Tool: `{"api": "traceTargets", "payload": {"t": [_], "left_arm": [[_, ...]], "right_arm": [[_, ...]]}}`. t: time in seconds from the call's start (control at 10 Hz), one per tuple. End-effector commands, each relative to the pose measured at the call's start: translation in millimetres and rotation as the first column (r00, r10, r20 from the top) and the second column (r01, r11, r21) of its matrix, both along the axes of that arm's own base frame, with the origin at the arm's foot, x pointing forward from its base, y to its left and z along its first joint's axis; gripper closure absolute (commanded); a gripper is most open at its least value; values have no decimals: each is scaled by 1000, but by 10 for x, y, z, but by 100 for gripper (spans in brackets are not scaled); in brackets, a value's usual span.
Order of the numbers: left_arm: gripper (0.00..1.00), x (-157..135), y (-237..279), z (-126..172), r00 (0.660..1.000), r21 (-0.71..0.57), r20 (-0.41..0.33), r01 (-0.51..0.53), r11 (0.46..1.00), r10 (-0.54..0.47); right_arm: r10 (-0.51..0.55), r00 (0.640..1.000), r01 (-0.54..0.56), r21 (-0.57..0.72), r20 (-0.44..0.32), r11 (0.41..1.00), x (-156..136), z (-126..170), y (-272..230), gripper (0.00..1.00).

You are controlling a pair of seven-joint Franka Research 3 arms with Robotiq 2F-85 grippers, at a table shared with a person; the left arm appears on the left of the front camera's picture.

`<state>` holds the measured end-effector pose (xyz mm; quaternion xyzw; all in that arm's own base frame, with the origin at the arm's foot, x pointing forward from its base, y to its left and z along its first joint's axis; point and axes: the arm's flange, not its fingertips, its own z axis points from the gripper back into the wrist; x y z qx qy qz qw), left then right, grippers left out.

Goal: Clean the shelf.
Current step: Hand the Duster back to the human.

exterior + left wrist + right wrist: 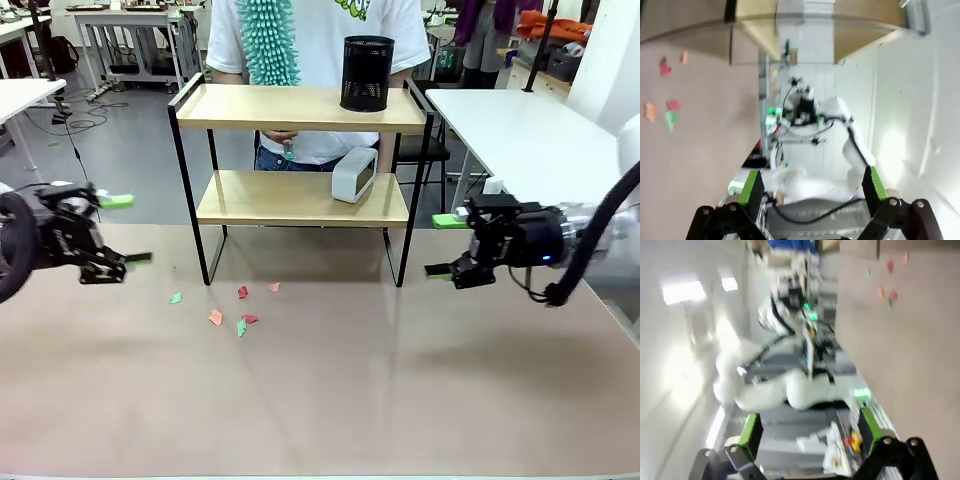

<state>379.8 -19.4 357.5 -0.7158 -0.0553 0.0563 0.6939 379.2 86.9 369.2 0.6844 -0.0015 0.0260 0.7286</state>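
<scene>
Two hands hang over the table (330,400), fingers spread wide and holding nothing: the left hand (122,230) and the right hand (442,246). Between them stands the shelf (300,108), inward of each hand and a little beyond it, toward the person (320,40) at the far side.

Biggest risk, as I judge it: either hand swinging inward strikes a black frame leg, since the right hand sits just beside the near right leg. A knock there could tip the mesh pen cup (366,73) off the top board or slide the small white clock (354,174) from the lower one. The person holds a teal duster (268,40) above the top board, so a hand reaching up could meet it.

Open room lies on the near side of both hands, bare apart from paper scraps (238,312) inward of the left hand, which a low sweep would scatter.
</scene>
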Motion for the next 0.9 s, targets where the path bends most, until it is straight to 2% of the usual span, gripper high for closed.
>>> {"api": "traceTargets", "payload": {"t": [0.0, 0.1, 0.2, 0.8], "left_arm": [[0, -308, -282, -76, 999, 114, -26, 45, 993, -42], [0, 0, 0, 0, 1000, 0, 0, 0, 1000, 0], [0, 0, 0, 0, 1000, 0, 0, 0, 1000, 0], [0, 0, 0, 0, 1000, 0, 0, 0, 1000, 0]], "right_arm": [[-110, 991, 93, 202, 73, 975, -34, 118, -74, 0], [-85, 995, 74, 174, 54, 982, -101, 192, -233, 0], [-68, 998, 68, 76, -8, 995, 71, -32, -5, 0], [-68, 998, 68, 76, -8, 995, 71, -32, -5, 0]]}}
